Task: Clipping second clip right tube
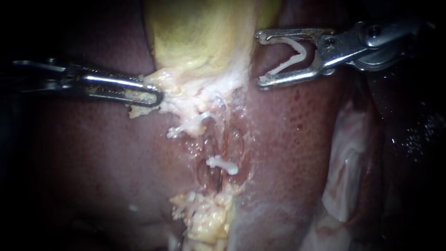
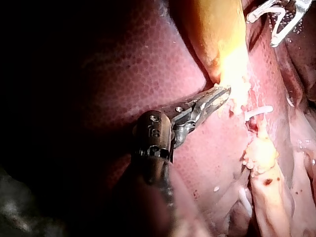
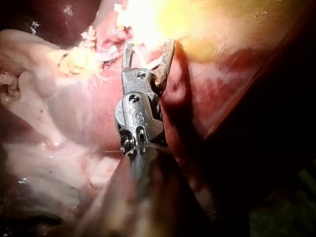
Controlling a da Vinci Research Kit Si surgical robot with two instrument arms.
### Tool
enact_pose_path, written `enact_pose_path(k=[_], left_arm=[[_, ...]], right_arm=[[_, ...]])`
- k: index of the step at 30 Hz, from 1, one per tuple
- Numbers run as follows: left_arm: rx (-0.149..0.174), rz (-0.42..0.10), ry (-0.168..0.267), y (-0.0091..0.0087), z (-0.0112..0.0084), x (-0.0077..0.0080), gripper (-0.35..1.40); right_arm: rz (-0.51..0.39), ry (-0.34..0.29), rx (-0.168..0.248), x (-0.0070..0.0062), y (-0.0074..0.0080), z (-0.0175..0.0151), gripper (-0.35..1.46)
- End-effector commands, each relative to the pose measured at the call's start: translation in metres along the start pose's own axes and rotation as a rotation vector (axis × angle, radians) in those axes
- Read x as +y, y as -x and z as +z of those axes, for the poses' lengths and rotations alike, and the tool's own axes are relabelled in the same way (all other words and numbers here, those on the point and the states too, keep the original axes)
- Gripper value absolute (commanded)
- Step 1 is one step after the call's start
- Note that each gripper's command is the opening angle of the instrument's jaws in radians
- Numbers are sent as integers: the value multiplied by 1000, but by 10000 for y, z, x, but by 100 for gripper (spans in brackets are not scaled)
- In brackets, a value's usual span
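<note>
My right instrument (image 1: 260, 59) comes in from the upper right. Its jaws stand wide apart with a white V-shaped clip (image 1: 284, 67) held between them, above and to the right of the dissected strip, touching no tissue. My left instrument (image 1: 155, 96) is shut on the pale tissue at the lower end of the yellow gallbladder (image 1: 204, 32). Below it, one white clip (image 1: 186, 126) sits on the left side of the strip. Another white clip (image 1: 222, 164) crosses a tube lower right. The left wrist view shows my left instrument (image 2: 222, 96) gripping that same pale end.
Red-brown liver (image 1: 93, 153) lies on both sides of the strip. A lump of yellow fat (image 1: 204, 218) sits under the lower clip. Pale folded tissue (image 1: 348, 158) lies at the right. In the right wrist view my right instrument (image 3: 149, 45) hangs just short of the brightly lit gallbladder (image 3: 207, 24).
</note>
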Motion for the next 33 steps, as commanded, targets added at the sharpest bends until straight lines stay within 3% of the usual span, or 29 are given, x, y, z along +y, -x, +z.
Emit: enact_pose_path(k=[1, 4, 7, 12, 16, 22, 33], left_arm=[[0, -1, 2, -2, -3, 2, -35], [-4, -5, 13, -10, -19, 9, -35], [0, -19, -4, -21, -42, 17, -35], [32, -5, -25, -40, -81, 22, -35], [38, -9, -33, -42, -92, 20, -35], [38, -9, -35, -42, -90, 20, -35], [38, -9, -35, -42, -89, 21, -35]], right_arm=[[0, 0, 0, 0, 0, 0, 50], [0, 2, -1, -1, 1, -2, 50], [0, 1, -1, -1, 1, -3, 50], [0, 1, -1, -1, 1, -3, 50], [-7, -13, 5, -6, -1, -2, 50], [215, -63, 17, -27, 4, 14, 49], [524, -156, 1, -80, 48, 85, 48]])
